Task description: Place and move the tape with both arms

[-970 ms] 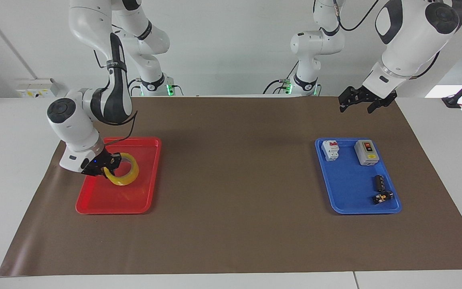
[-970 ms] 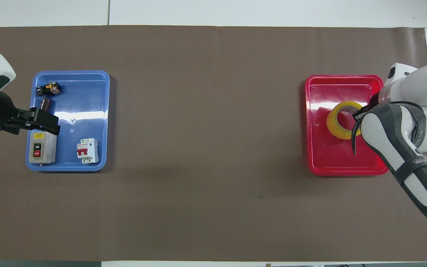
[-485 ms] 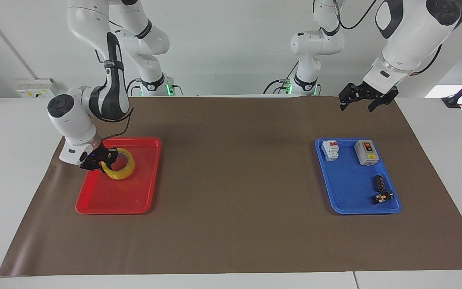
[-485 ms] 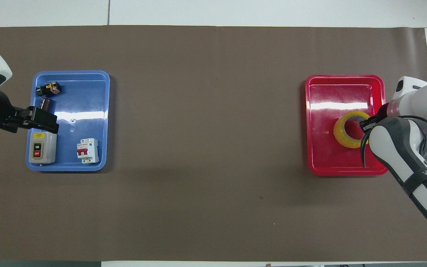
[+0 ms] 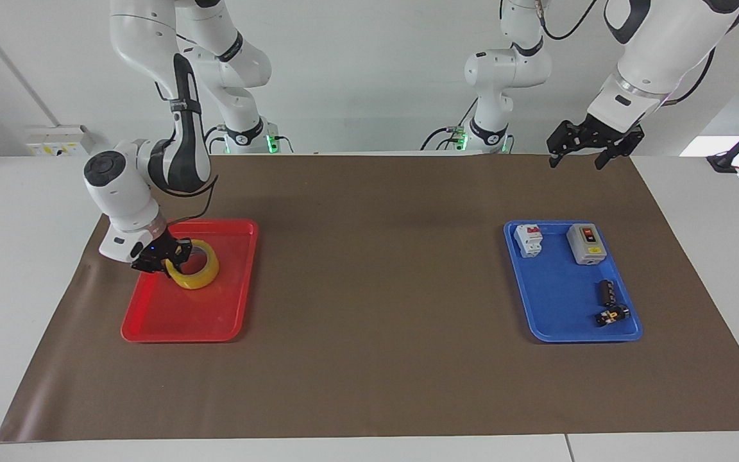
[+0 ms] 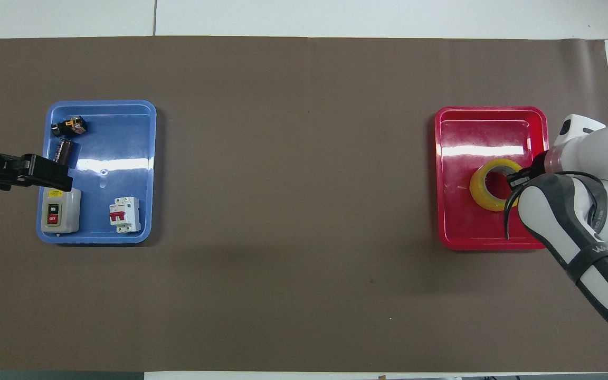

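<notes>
The yellowish tape (image 5: 199, 274) is tilted in the red tray (image 5: 177, 317), in the half nearer to the robots. My right gripper (image 5: 167, 256) is shut on the roll's rim, with one finger inside the core. In the overhead view the tape (image 6: 486, 190) shows beside the right gripper (image 6: 518, 177), over the red tray (image 6: 488, 124). I cannot tell whether the roll's low edge touches the tray. My left gripper (image 5: 594, 142) is open and empty, high in the air. In the overhead view the left gripper (image 6: 53, 177) is over the blue tray's edge.
The blue tray (image 5: 555, 301) at the left arm's end holds a grey on-off switch box (image 5: 586, 244), a white circuit breaker (image 5: 528, 239), a black cylinder (image 5: 605, 292) and a small black-yellow part (image 5: 612, 315). Brown paper covers the table between the trays.
My right gripper has moved the tape within the red tray, closer to the robots. My left gripper has risen.
</notes>
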Robot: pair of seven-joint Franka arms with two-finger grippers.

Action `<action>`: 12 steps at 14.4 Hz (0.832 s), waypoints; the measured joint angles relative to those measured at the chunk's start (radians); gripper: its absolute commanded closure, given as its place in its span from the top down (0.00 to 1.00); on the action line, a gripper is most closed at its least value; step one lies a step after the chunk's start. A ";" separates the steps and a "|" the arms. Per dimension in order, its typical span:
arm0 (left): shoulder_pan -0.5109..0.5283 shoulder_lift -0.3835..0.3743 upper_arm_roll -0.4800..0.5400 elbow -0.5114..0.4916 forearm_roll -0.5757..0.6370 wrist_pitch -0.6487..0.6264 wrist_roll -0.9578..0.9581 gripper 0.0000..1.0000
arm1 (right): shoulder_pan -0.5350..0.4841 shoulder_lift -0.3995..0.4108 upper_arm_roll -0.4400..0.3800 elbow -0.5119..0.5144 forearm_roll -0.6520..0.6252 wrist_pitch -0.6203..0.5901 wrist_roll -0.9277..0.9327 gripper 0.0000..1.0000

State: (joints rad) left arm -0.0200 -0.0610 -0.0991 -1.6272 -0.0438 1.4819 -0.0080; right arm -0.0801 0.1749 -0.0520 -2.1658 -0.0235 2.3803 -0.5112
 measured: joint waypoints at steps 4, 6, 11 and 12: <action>0.000 0.000 0.000 0.000 0.000 0.000 0.000 1.00 | 0.000 0.000 0.003 -0.009 0.000 0.024 0.014 1.00; 0.000 0.000 0.000 0.000 0.000 0.000 0.000 1.00 | 0.000 -0.004 0.003 -0.009 0.000 0.024 0.015 1.00; 0.000 0.000 0.000 0.000 0.000 0.000 0.000 1.00 | 0.031 -0.057 0.006 0.113 -0.002 -0.127 0.163 1.00; 0.000 0.000 0.000 0.000 0.000 0.000 0.000 1.00 | 0.047 -0.077 0.008 0.165 -0.004 -0.204 0.246 1.00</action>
State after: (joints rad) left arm -0.0200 -0.0610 -0.0991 -1.6277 -0.0438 1.4817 -0.0080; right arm -0.0331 0.0983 -0.0441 -2.0003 -0.0274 2.1758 -0.2655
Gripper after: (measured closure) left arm 0.000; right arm 0.000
